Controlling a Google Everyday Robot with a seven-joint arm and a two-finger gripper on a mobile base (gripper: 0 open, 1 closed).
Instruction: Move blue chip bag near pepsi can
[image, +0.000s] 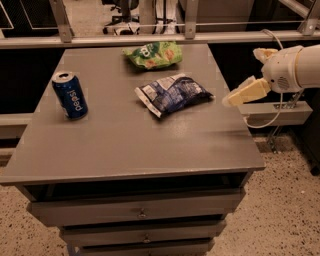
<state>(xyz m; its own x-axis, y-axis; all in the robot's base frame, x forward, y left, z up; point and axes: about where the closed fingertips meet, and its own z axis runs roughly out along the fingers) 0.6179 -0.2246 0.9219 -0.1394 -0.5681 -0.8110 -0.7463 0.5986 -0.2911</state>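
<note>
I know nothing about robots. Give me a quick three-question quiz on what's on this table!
1. True or false: the blue chip bag touches the pepsi can.
2. Which lies farthest back on the table? A) the pepsi can B) the green chip bag C) the blue chip bag
3. Fill in: the gripper hangs at the table's ____ edge, as the picture shows it.

Key: 1 false; 2 B; 3 right.
</note>
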